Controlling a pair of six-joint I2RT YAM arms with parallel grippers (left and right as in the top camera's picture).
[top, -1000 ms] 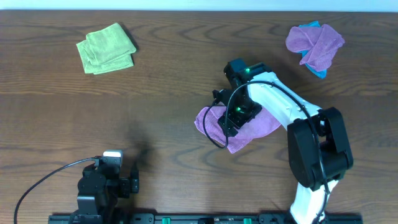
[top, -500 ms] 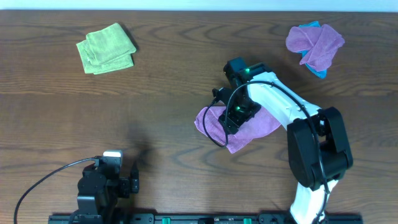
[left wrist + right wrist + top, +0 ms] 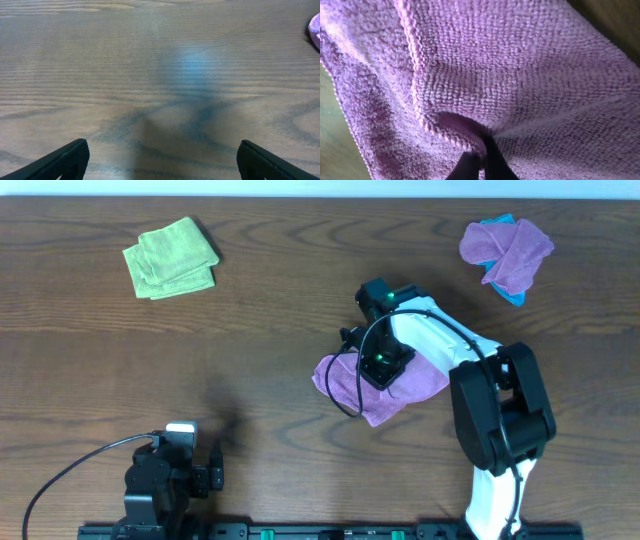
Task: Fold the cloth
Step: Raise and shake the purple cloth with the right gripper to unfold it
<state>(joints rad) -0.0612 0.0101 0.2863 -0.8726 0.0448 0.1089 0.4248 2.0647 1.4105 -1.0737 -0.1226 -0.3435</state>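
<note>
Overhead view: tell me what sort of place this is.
Probably a robotics lab workbench: a wooden table, a left arm and right arm mounted at its near edge, and a purple cloth and green cloth.

You'll see a folded green cloth (image 3: 171,257) lying flat on the dark wood-grain counter (image 3: 260,330), its layers stacked slightly askew. Far to the right of the green cloth, at about the same depth, a crumpled purple cloth (image 3: 505,245) sits bunched over a blue cloth (image 3: 497,223), whose edges peek out above and below
</note>
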